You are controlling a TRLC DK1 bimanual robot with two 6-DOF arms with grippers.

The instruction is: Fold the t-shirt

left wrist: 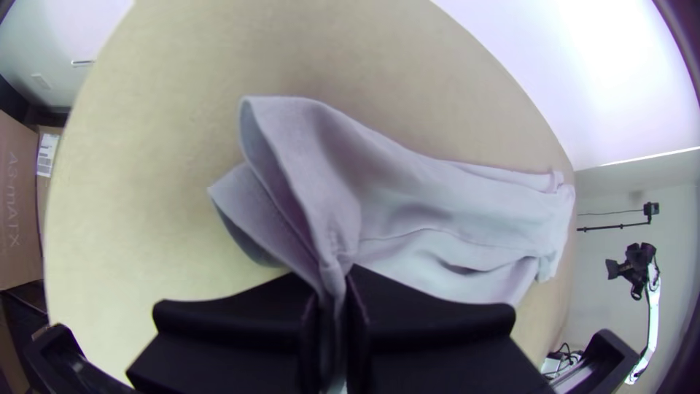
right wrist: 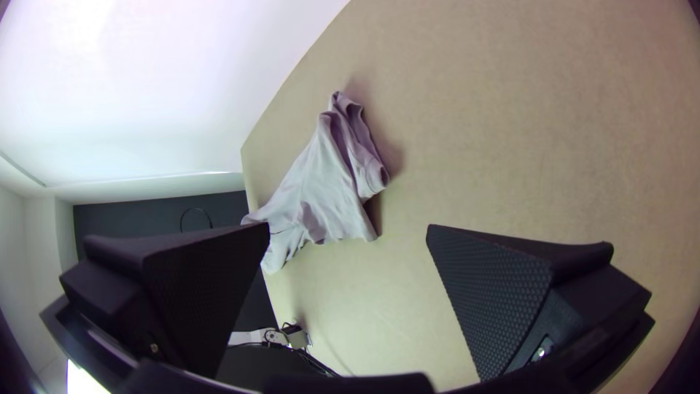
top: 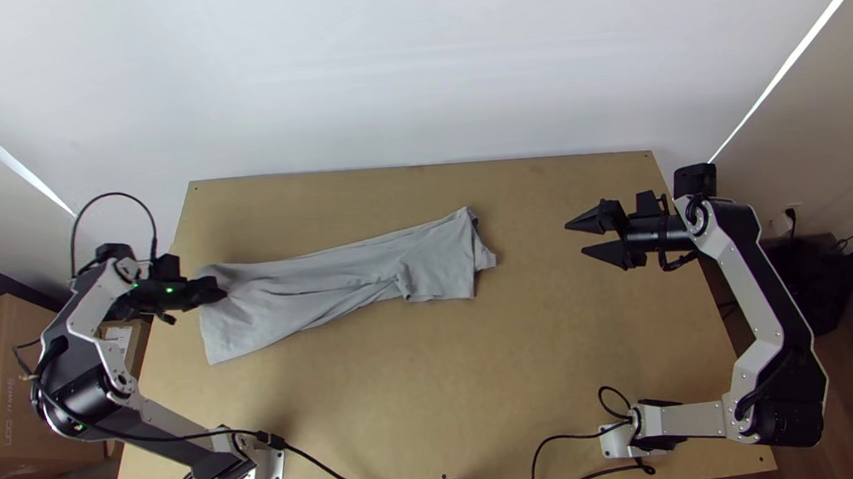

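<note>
We see the grey shirt (top: 349, 275) lying on the bench (top: 408, 401) as a long narrow strip, from the left side towards the middle. It seems to us already folded along its length, because several layers lie one over the other and their edges open at the wide end. The left tool (top: 220, 292) is at this wide end, and it pinches a small gathered piece of the cloth, near the back corner of the end edge. We suppose this end is the bottom of the shirt, and the hold there serves to tighten or carry it.

The right tool (top: 575, 238) has its two fingers spread, with nothing between them, above the right part of the bench, well apart from the short, uneven end of the shirt. We think it is placed there so that it can take this end if both arms are needed. The next move, in our judgement, is to bring the wide end over the other one. Since the pinch is small, the free corners could drag behind and make wrinkles.
</note>
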